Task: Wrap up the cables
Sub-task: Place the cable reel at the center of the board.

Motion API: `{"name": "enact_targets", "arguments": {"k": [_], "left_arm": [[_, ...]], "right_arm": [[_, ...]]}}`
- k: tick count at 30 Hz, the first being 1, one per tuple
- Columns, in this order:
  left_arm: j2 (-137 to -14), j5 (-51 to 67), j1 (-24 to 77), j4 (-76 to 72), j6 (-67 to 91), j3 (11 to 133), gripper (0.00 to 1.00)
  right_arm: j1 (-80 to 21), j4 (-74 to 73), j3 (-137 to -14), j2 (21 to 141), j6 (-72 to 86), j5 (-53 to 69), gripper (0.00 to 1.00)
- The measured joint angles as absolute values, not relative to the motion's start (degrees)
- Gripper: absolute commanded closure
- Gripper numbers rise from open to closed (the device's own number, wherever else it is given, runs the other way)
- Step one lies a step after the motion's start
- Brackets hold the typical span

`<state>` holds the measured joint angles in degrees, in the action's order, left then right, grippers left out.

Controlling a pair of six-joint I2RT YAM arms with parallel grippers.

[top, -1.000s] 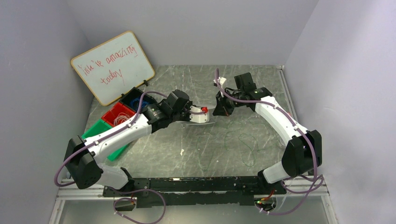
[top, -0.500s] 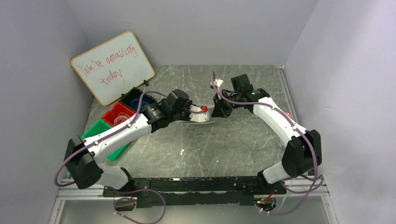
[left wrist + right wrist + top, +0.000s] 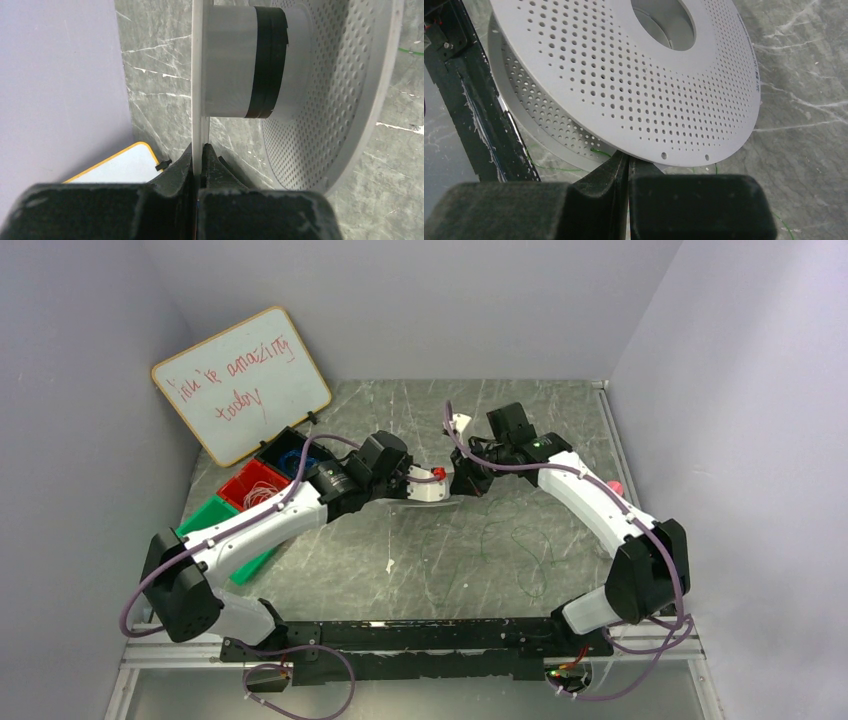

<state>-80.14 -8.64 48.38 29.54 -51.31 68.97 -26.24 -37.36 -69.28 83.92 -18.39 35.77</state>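
— Cables (image 3: 597,150)?
— Loose green strands on the table (image 3: 804,75) under our reel (image 3: 624,80); one meets our right gripper (image 3: 626,160), fingers pressed together.
— And our left gripper (image 3: 198,150)?
— We see it pinching the reel's flange.

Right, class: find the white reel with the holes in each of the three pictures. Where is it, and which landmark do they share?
Top external: the reel shows edge-on at mid-table, between the two arms.
Left wrist: the reel fills the upper right, one rim pinched by the left gripper.
Right wrist: the reel fills the upper middle, holed face to the camera.
Shared landmark: the grey marbled table.
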Motion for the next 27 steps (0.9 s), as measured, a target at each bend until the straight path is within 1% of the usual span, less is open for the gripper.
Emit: {"name": "enact_targets", "arguments": {"k": [9,14,21,24,27], "left_arm": [[-80.66,-8.16,48.38,30.30,-51.22,69.47,0.98],[-80.79,-8.23,48.29,30.39,-51.11,69.47,0.98],[-80.79,-7.86,48.29,30.28,-51.11,69.47,0.98],[-80.79,-7.62,48.29,30.26,-51.16,69.47,0.97],[-80.79,-7.01,48.47,30.20,-51.13,69.47,0.98]], "right_arm": [[-28.14,-36.73,-68.69,82.43,-18.65,34.30,0.94],[-28.42,-35.75,-68.58,82.11,-17.76,31.75,0.88],[-25.80,-33.85,-67.75,78.08,-16.25,29.45,0.80],[-24.05,-33.67,-67.77,77.21,-15.97,30.52,0.79],[-21.74,-33.91,-67.81,77.71,-15.57,34.33,0.79]]}}
